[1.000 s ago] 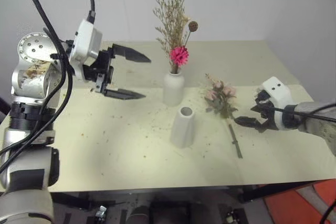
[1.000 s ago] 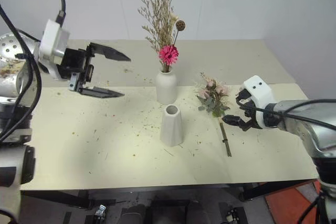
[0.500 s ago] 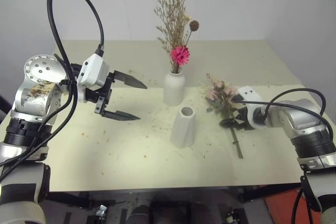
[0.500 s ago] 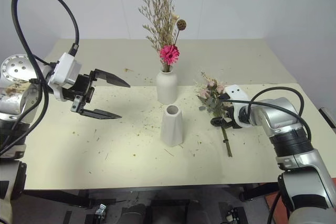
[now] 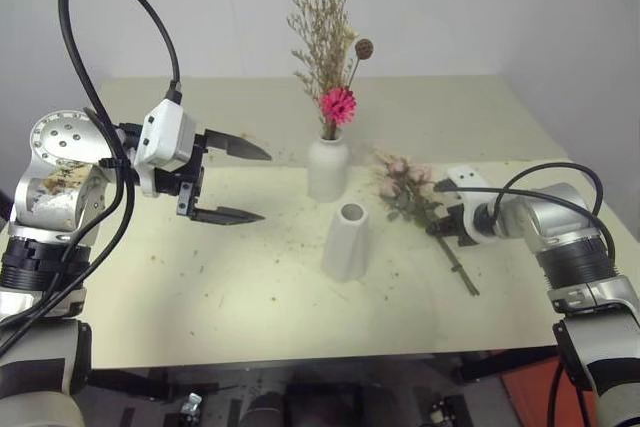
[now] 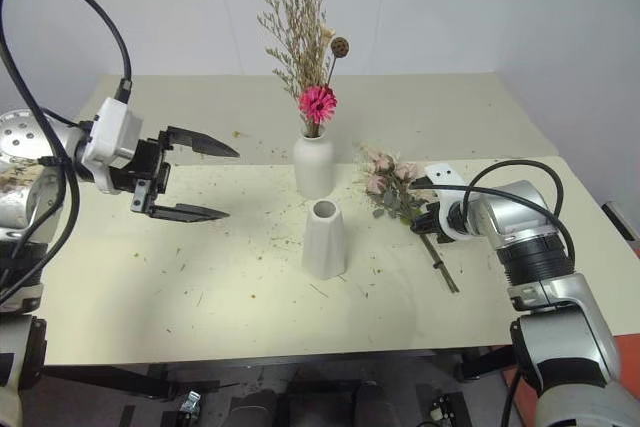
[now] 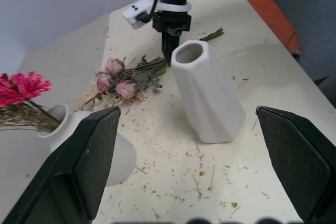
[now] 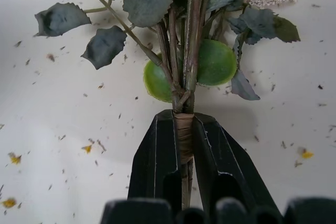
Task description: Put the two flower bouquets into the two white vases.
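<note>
Lying flat, dusty-pink rose bunch (image 5: 405, 185), leafy stem clenched in right fingers (image 8: 157, 156); left fingers (image 5: 230, 215) spread wide.

Lighting: even, soft, bright indoor light from above; no hard glare.
Surface (image 5: 250, 287): pale cream, evenly lit; a brighter patch near centre-front, dimmer twd the near edge.
Shadows: soft, short. Tapered vase (image 5: 346, 241) throws a faint shadow at its base; left gripper (image 5: 232, 182) leaves a diffuse dark patch on the surface below it.
Back wall: flat grey-white, slight falloff twd corners.
Head views: left hazy and soft, right sharper, mild wide-angle bend at the edges.
Left wrist view: vase and roses (image 7: 119, 80) in focus; near black fingers (image 7: 294, 156) large, soft-edged.
Right wrist view: close-up, stems and leaves crisp; a soft shadow under the rose bunch (image 8: 184, 72); bottom edge blurred.
</note>
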You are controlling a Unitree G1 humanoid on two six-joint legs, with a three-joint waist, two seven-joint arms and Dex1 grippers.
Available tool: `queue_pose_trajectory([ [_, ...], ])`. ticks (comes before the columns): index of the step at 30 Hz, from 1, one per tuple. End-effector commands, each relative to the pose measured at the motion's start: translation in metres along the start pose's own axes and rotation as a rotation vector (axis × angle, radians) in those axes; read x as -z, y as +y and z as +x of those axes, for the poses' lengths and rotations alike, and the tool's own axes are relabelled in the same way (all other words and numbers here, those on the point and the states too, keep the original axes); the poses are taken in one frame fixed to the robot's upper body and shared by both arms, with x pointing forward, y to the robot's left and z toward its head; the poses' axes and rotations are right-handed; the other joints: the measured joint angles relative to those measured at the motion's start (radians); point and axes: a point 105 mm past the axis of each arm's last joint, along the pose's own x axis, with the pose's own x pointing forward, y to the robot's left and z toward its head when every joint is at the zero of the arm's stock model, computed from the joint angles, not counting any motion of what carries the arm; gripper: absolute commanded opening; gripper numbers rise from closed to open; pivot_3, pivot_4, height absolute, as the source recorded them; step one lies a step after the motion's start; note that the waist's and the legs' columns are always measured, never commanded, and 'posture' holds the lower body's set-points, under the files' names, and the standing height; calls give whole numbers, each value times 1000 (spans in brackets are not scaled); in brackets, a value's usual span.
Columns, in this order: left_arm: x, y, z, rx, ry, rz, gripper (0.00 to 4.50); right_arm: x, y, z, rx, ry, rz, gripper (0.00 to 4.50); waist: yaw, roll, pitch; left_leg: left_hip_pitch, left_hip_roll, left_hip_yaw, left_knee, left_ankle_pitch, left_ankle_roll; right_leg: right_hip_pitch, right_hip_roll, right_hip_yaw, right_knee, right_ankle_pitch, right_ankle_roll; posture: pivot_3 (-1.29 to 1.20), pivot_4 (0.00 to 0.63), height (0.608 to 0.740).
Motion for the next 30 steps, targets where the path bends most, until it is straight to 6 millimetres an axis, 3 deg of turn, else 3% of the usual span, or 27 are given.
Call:
queue_pose_trajectory([
  [1,-9,3,-16,-79,-12,5,4500,-35,-35,-29,217,-211,44,185,0,0,0,0,0,0,0,0,0,0,0,0,0,0,0,0,150,740],
  [4,-5,-1,-24,-119,-20,-40,4500,-62,-50,-66,397,-462,49,185,0,0,0,-1,0,0,-1,0,0,-2,0,0,2,0,0,0,150,740],
  [7,-1,-8,-32,-150,-51,-104,4500,-78,-50,-109,552,-744,0,185,0,0,0,-3,1,0,-2,0,0,-5,0,0,3,0,0,0,150,740],
  [11,9,-23,-45,-151,-87,-161,4500,-94,-12,-164,321,-1131,61,185,-4,0,0,-5,1,1,-2,0,0,-8,0,1,3,0,0,0,150,740],
  [14,14,-29,-52,-162,-70,-190,4500,-99,24,-187,140,-1266,-33,185,-3,1,0,-3,3,1,-2,0,0,-7,1,1,3,0,0,0,150,740],
  [17,18,-29,-58,-185,-61,-229,4500,-103,60,-202,-55,-1351,-106,185,-3,1,0,-1,4,2,-2,0,0,-5,2,1,3,0,-1,0,150,740],
  [21,24,-35,-62,-169,-9,-249,4500,-106,90,-208,-200,-1410,-106,185,-3,1,0,0,4,2,-2,0,0,-5,2,1,3,0,-1,0,150,740],
  [30,38,-51,-66,-198,66,-293,4500,-102,135,-210,-462,-1470,-30,185,-2,1,0,-1,7,3,-3,0,0,-7,3,1,3,0,-2,0,150,740],
])
